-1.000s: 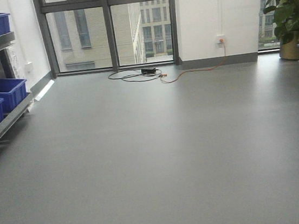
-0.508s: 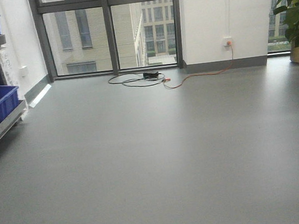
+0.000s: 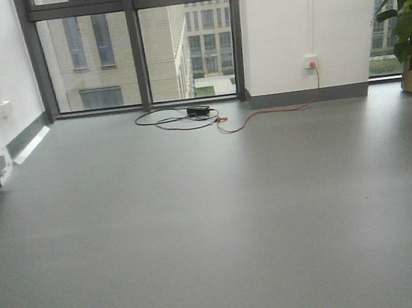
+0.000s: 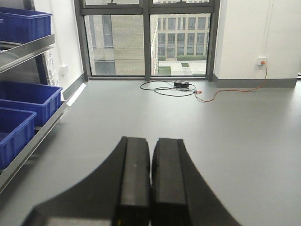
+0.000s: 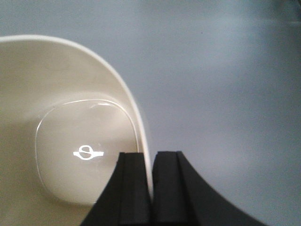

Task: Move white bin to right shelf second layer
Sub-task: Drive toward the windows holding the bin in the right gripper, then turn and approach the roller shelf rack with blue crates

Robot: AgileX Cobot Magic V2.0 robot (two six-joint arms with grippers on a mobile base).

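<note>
White bin fills the left of the right wrist frame; my right claw pinches its rim. My left claw, bottom centre, is closed on nothing.

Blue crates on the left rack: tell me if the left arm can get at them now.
Probably: the left gripper, jaws shut and empty, has only bare floor between it and the blue crates. Whether the arm stretches that far is unclear.
</note>
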